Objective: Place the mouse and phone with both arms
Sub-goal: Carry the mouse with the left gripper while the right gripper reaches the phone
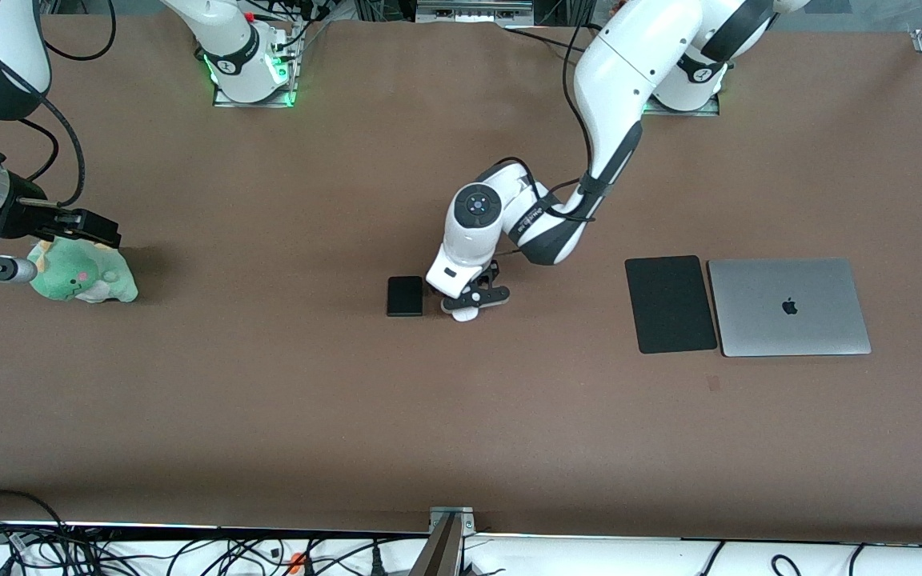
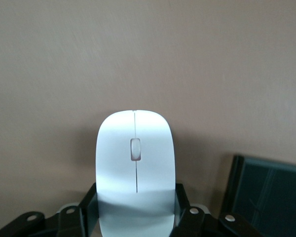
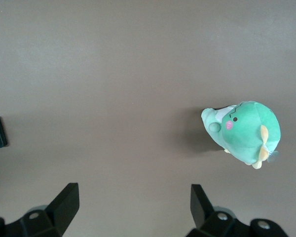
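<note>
white mouse (image 2: 135,173), black phone (image 1: 405,296), green plush (image 3: 244,131)

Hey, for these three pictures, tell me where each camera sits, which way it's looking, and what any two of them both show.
Front view: high across the table, facing both arms' bases; shows the left tool at the mouse, the phone beside it, and the right tool over a green plush toy.
Left wrist view: on the left wrist, looking down; its fingers flank the mouse and the phone's corner shows.
Right wrist view: on the right wrist, looking down past open fingers at the plush.
Shared: front and left wrist views both show mouse and phone.
</note>
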`<state>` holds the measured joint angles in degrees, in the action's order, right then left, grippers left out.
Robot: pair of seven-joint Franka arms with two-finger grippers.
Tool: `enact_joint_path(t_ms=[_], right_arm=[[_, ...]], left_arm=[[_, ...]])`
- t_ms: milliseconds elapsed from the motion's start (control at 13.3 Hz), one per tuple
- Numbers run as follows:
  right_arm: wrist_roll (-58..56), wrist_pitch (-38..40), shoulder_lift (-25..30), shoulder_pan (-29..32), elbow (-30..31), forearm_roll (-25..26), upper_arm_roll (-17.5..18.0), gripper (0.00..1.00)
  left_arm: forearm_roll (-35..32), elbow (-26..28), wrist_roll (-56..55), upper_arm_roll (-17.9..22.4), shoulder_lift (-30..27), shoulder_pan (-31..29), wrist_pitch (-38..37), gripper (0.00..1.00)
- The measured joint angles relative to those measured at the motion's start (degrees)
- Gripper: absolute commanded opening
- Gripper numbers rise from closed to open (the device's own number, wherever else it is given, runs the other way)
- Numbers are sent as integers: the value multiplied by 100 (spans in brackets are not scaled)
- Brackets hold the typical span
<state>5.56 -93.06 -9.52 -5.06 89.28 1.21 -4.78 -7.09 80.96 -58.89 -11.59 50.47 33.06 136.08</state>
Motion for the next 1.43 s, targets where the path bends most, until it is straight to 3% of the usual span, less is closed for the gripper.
enact_joint_path(t_ms=[225, 601, 977, 1277, 1427], right_arm=[[0, 33, -1, -5, 2, 0, 3, 100], [12, 117, -9, -55, 8, -72, 32, 100], [708, -172, -509, -543, 26, -1107, 91, 100], [1421, -1103, -1160, -1221, 35, -1198, 110, 100], [1696, -1655, -1527, -1588, 46, -1197, 117, 100]], left_arm=[[0, -38, 398, -41, -234, -400, -413, 11], [0, 82, 1404, -134, -878, -1181, -1312, 0], [0, 948, 2572, -137, -1453, -2107, -1357, 0], [0, 1727, 2934, -144, -1691, -2710, -1319, 0], [0, 2251, 2937, -146, -1833, -2810, -911, 0]])
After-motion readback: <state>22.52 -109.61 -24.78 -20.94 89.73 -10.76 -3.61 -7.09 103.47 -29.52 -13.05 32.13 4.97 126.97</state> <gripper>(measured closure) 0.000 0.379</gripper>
